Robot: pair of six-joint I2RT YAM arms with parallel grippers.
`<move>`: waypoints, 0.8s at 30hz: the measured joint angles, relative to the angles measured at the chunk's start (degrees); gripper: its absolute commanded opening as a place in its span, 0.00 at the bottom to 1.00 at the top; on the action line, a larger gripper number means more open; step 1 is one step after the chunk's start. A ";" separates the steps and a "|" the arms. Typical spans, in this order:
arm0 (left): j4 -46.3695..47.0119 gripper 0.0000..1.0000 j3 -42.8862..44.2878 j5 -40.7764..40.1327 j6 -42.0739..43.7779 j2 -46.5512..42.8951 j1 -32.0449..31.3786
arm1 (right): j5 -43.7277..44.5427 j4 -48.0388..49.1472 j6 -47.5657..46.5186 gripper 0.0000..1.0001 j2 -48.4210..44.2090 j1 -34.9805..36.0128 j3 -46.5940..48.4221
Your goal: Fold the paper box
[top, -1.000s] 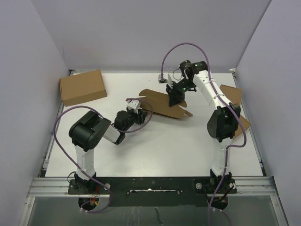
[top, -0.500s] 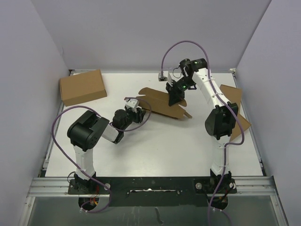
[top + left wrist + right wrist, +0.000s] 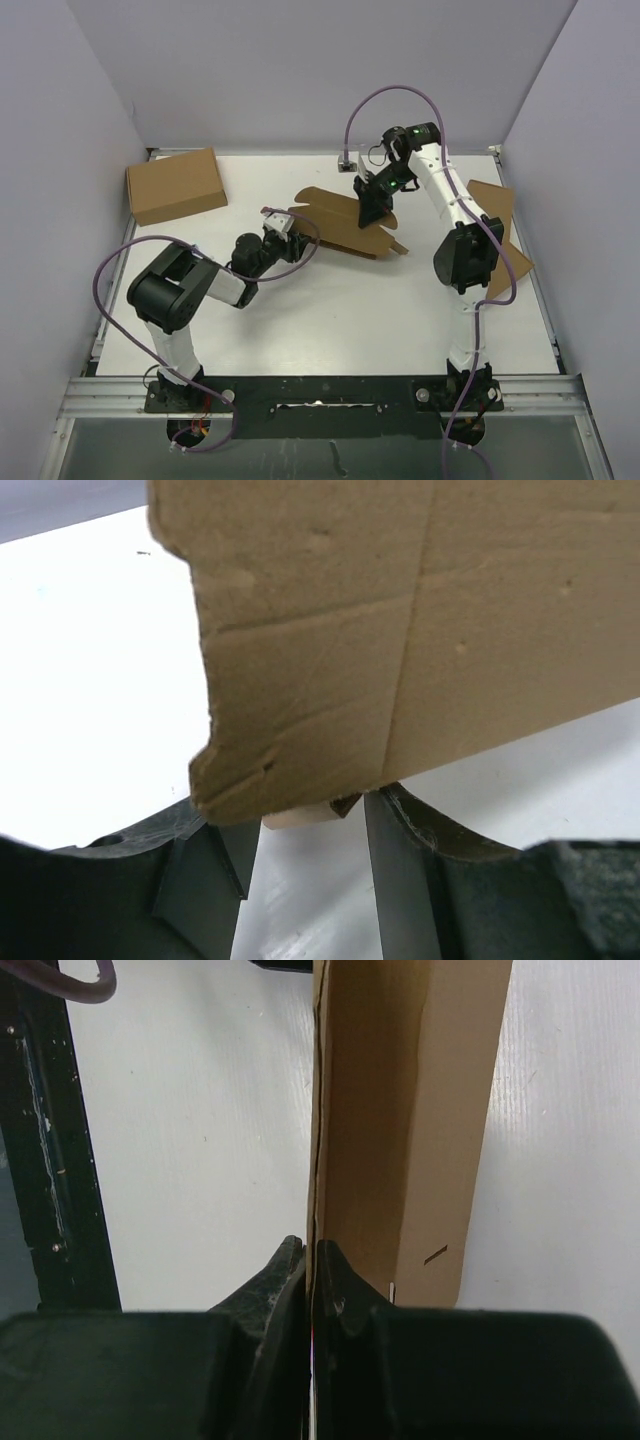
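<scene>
Right gripper (image 3: 308, 1252): fingers pressed almost together, pinching a thin upright wall of the paper box (image 3: 400, 1110) edge-on. Only the sheet's thickness sits between the dark pads. In the top view this gripper (image 3: 372, 207) comes down on the box's far right part.

Left gripper (image 3: 305, 825): fingers (image 3: 400, 860) partly open, gripping nothing. The ragged lower edge of a cardboard flap sits right at the fingertips, spanning the gap. Can't tell if it touches both tips.

The paper box (image 3: 345, 222) is half-folded, mid-table toward the back, between the two grippers. It is plain brown corrugated card, matte, with score lines and small dents. Flaps and tabs stick out at both ends.

The table (image 3: 330, 300) is white, smooth, faintly ribbed up close. A closed brown carton (image 3: 175, 185) lies at the back left, well apart. More flat brown cardboard (image 3: 497, 205) lies at the right edge, partly under the right arm.
</scene>
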 measured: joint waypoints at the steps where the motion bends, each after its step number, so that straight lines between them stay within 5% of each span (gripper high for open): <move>1: 0.00 0.42 -0.74 0.13 0.17 -0.83 -0.02 | -0.13 -0.13 0.00 0.00 0.04 0.00 0.13; 17: -0.20 0.33 -4.24 -0.74 1.84 -6.80 -0.79 | -2.29 -1.25 2.40 0.00 0.13 0.44 0.94; 24: -0.17 0.10 -4.50 -1.97 2.36 -6.80 -0.85 | -2.89 -1.46 3.41 0.00 0.22 0.44 0.96</move>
